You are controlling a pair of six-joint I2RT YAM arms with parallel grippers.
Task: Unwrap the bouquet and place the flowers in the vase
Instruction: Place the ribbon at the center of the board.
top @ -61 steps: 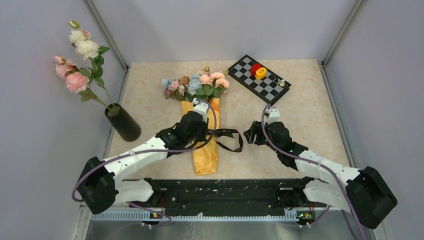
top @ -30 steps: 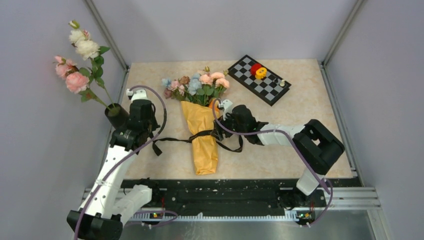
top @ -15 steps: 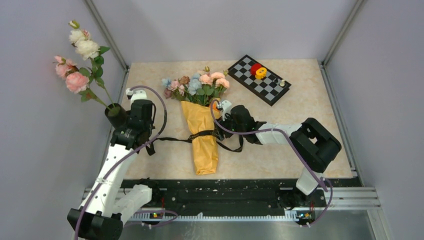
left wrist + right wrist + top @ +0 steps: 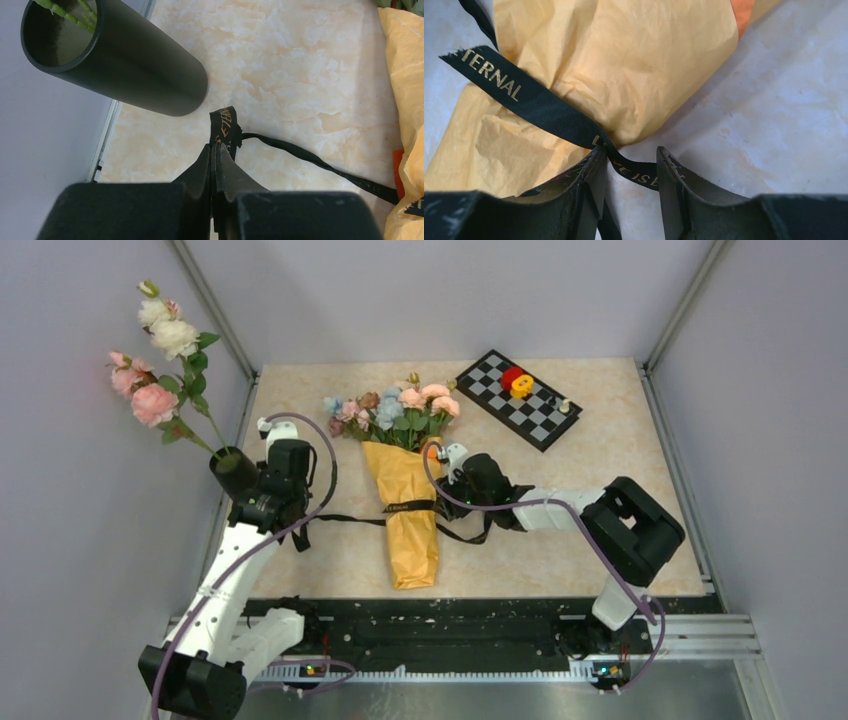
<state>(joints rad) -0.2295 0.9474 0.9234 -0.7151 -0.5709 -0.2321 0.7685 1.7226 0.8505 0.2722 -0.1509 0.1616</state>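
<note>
The bouquet (image 4: 405, 515) lies in the middle of the table, wrapped in orange-yellow paper (image 4: 614, 65), with its small pastel flowers (image 4: 395, 410) pointing to the far side. A black ribbon (image 4: 350, 521) circles the paper and runs taut to the left. My left gripper (image 4: 215, 150) is shut on that ribbon's end (image 4: 225, 125), beside the black vase (image 4: 125, 65). My right gripper (image 4: 630, 152) sits at the bouquet's right side. Its jaws stand apart with a strand of ribbon (image 4: 524, 97) crossing the gap and touching the left fingertip (image 4: 596, 157).
Long-stemmed pink and white roses (image 4: 155, 350) stand in the vase (image 4: 232, 472) at the table's left edge. A chessboard (image 4: 520, 398) with red and yellow pieces lies at the back right. Grey walls close in on three sides.
My left gripper has drawn the ribbon end well to the left, pulling it taut. The right gripper's jaws have narrowed around the ribbon strand by the paper.
</note>
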